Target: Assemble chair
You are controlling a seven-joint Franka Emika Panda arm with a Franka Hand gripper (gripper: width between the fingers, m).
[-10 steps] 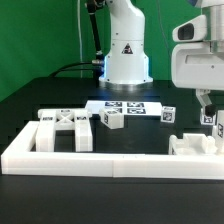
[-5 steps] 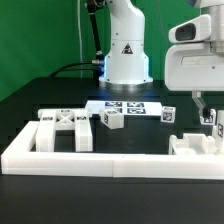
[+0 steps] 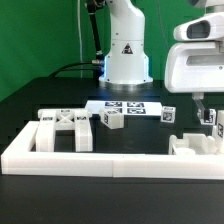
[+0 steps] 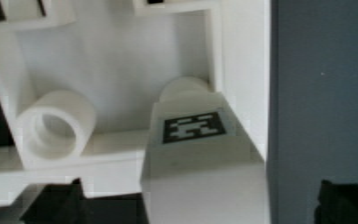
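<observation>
In the exterior view my gripper hangs at the right, over a white chair leg with a black-and-white tag that stands at the right end of a blocky white chair piece. In the wrist view the tagged leg lies between my two dark fingertips, with a gap on each side, so the gripper is open and holds nothing. A short white round part rests beside the leg. The X-braced frame lies at the exterior view's left. Two small tagged parts sit mid-table.
A long low white border wall runs along the front. The marker board lies before the robot base. The tabletop is black, with a green backdrop behind.
The gripper has stayed in place above the tagged leg. Its jaws stay wide, and the parts on the table have not moved.
</observation>
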